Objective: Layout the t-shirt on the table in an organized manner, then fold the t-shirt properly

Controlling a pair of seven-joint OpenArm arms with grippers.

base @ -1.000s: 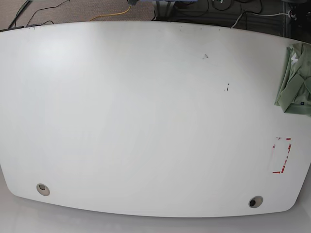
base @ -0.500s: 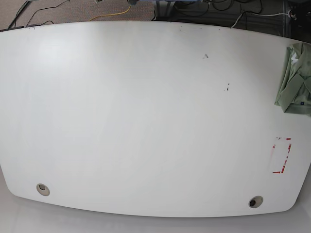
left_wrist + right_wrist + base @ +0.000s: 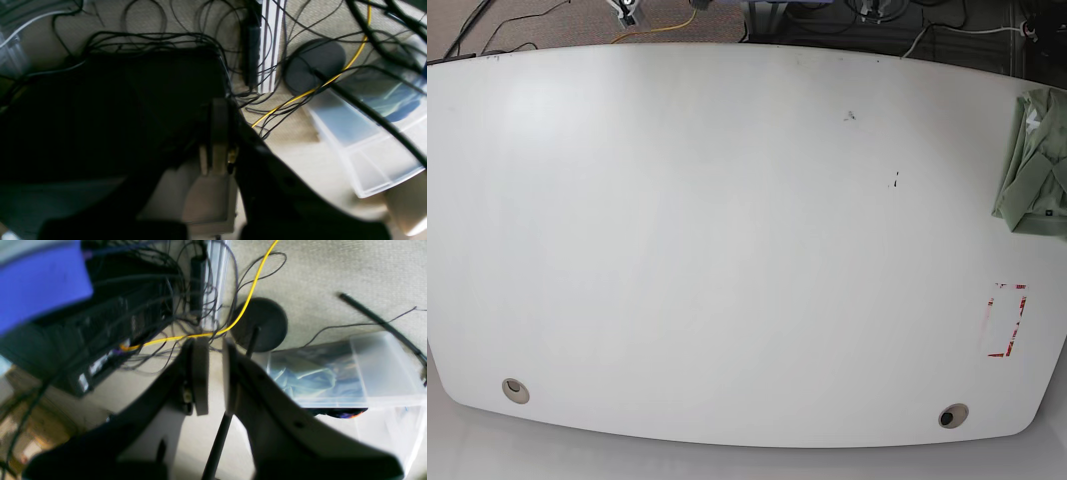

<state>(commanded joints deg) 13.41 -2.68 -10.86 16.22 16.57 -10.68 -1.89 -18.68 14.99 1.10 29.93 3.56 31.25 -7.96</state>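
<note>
T-shirt (image 3: 1037,165) bunched at the table's (image 3: 727,250) right edge; soft, light, wrinkly, so pinch it at shoulder seams. Left gripper (image 3: 217,133) pads together, right gripper (image 3: 213,373) slightly apart, both empty

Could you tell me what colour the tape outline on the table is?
Red. The tape outline sits near the table's right edge, clearest in the base view.

table (image 3: 727,250) open, t-shirt (image 3: 1037,165) right edge

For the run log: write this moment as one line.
pale sage-green cotton t-shirt: bunched, right edge of glossy white table | right gripper: empty, off table | left gripper: off table
</note>
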